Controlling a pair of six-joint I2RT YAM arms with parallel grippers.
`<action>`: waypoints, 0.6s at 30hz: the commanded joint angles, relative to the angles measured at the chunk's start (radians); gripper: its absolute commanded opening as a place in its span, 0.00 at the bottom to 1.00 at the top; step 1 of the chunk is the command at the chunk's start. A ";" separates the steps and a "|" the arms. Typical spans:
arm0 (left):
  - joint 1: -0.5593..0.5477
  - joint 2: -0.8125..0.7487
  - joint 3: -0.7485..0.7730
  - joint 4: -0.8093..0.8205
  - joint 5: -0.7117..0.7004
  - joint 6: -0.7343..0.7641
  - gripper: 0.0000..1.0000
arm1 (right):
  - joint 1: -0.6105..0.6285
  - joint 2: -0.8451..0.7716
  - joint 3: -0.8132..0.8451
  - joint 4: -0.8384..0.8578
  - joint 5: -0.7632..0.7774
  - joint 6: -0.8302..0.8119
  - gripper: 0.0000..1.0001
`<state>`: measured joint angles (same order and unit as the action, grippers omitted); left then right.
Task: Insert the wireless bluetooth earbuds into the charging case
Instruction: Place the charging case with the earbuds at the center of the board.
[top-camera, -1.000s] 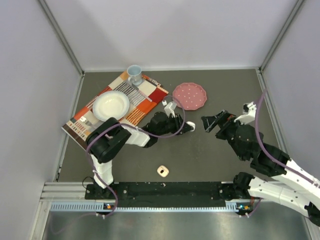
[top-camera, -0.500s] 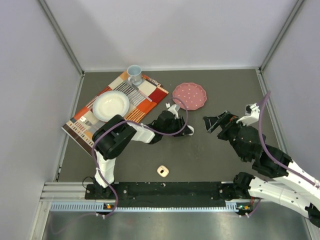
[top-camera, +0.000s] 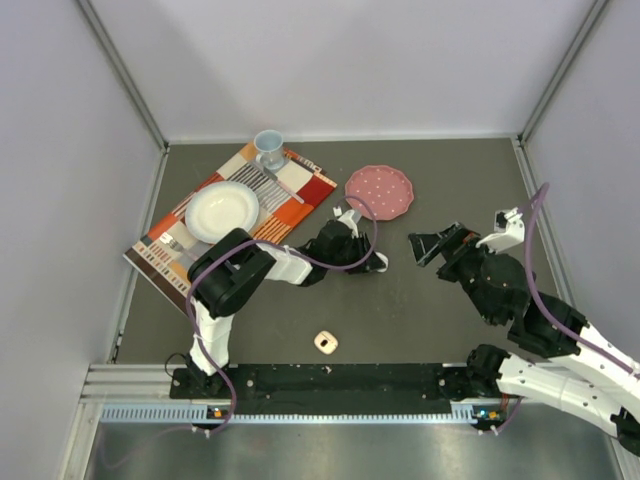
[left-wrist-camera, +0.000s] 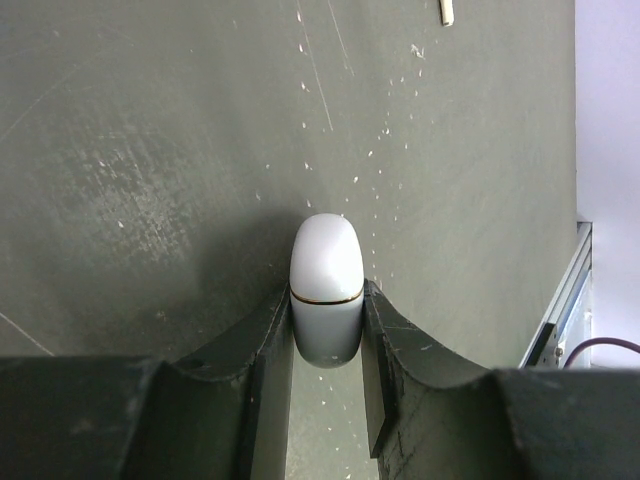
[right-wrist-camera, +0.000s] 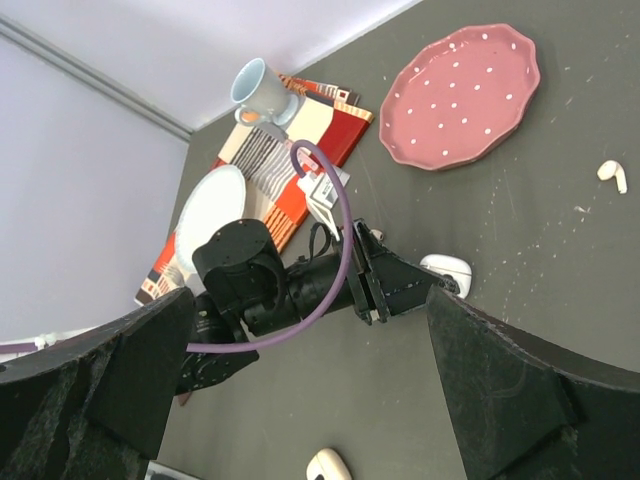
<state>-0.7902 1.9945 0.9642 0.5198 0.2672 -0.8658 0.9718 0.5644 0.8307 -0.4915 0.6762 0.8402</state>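
Note:
My left gripper (left-wrist-camera: 326, 400) is shut on a closed white charging case (left-wrist-camera: 326, 290) with a thin gold seam, low at the dark table. The case also shows in the top view (top-camera: 379, 262) and in the right wrist view (right-wrist-camera: 447, 270). One whitish stemmed earbud (right-wrist-camera: 612, 175) lies on the table right of the case, and a sliver of one shows at the top of the left wrist view (left-wrist-camera: 447, 12). The other earbuds are not visible. My right gripper (top-camera: 432, 245) is open and empty, above the table right of the case.
A second small pale peach case (top-camera: 325, 342) lies near the front edge, also in the right wrist view (right-wrist-camera: 328, 465). A pink dotted plate (top-camera: 380, 191) sits behind the grippers. A striped placemat (top-camera: 300, 190) at back left carries a white bowl (top-camera: 222, 210) and a blue mug (top-camera: 268, 150).
My left arm's elbow has swung a little right and the gripper with the case has settled slightly nearer. My right gripper has drifted slightly right.

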 joint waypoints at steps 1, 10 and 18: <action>-0.001 -0.025 0.024 -0.035 -0.022 0.024 0.33 | -0.007 -0.011 0.007 0.004 -0.009 0.014 0.99; -0.001 -0.056 0.021 -0.079 -0.046 0.045 0.43 | -0.007 -0.012 0.004 -0.001 -0.009 0.016 0.99; -0.001 -0.102 0.014 -0.124 -0.075 0.079 0.44 | -0.008 -0.011 -0.002 -0.002 -0.013 0.016 0.99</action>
<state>-0.7910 1.9549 0.9672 0.4377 0.2260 -0.8307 0.9718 0.5629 0.8307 -0.5037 0.6712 0.8497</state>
